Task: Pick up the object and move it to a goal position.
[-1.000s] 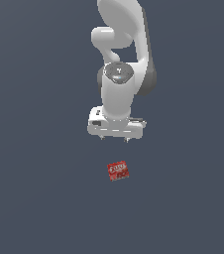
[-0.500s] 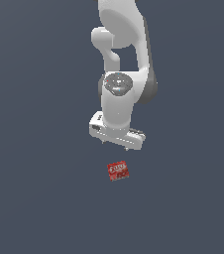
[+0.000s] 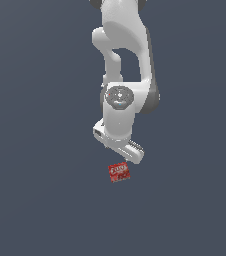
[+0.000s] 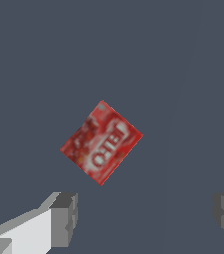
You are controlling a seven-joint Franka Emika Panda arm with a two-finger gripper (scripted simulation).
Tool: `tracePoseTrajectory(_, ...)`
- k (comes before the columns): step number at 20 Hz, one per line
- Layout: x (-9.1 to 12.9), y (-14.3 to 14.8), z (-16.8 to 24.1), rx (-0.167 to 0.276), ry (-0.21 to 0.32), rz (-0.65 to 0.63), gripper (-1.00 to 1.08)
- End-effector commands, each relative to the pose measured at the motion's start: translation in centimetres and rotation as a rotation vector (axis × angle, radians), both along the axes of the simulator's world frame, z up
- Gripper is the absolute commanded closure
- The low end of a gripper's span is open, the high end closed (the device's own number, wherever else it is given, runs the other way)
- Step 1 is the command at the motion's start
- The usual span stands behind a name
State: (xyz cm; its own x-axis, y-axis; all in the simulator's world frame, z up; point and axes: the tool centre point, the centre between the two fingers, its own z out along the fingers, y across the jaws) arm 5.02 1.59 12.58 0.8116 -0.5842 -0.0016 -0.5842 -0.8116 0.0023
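Claw (image 4: pixel 143 213) spread wide, empty, fingers apart. Red block (image 4: pixel 101 143) sits diagonal, toward twelve o'clock of them. Looks small, rigid, light; you'd pinch two opposite flat sides.

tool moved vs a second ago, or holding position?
Yes. In the exterior view the tool has dropped and twisted; it now sits just above the red block, which hasn't shifted. Its fingers stand apart, holding nothing.

We see a bare simulated test scene, no room of any kind, a flat, uniform slate-grey ground (image 3: pixel 30 200) filling both views, smooth rendered shading on the white robot arm (image 3: pixel 120 60), one small red block (image 3: pixel 119 172) with blurry whitish marks.
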Motion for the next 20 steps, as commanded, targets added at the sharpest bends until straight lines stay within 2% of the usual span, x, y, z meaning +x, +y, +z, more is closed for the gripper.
tracePoseTrajectory(1,0.5,0.1,-0.6,0.001,0.000,-0.072,-0.92)
tracePoseTrajectory(20,3.3,0.9,-4.8,0.001,-0.001,-0.571,-0.92)
